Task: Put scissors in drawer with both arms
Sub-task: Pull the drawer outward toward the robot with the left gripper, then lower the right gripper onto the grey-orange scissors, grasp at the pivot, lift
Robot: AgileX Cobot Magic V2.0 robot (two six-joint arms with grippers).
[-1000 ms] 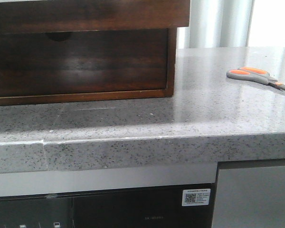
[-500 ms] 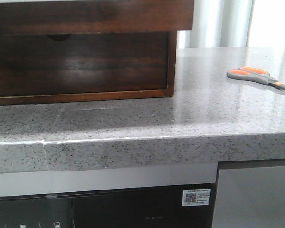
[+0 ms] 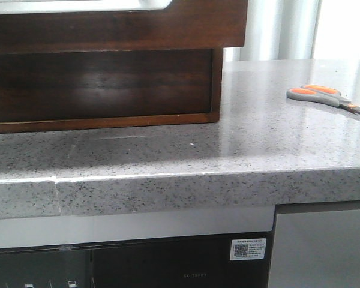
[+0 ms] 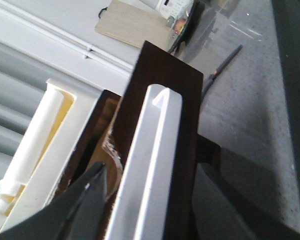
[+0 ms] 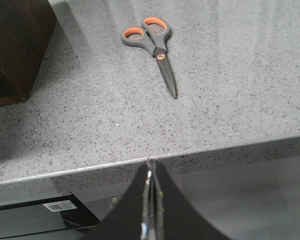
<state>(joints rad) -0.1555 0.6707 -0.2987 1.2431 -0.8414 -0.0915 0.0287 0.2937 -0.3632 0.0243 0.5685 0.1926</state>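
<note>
My left gripper (image 4: 145, 200) has its fingers (image 4: 92, 192) spread apart, one on each side of the front panel of the drawer (image 4: 160, 125); I cannot tell whether they actually touch the wood. In that wrist view the drawer's whitish inner rim runs between them. My right gripper (image 5: 151, 182) has its fingers (image 5: 140, 200) pressed together with nothing between them, hanging out past the front edge of the grey speckled table (image 5: 230, 100). The scissors (image 5: 152, 45) lie flat on that table, closed, well apart from both grippers. In the front view the drawer juts out from the top of a dark wooden cabinet (image 3: 102, 84) at the left, and the scissors sit far to the right, near the table's right edge.
</note>
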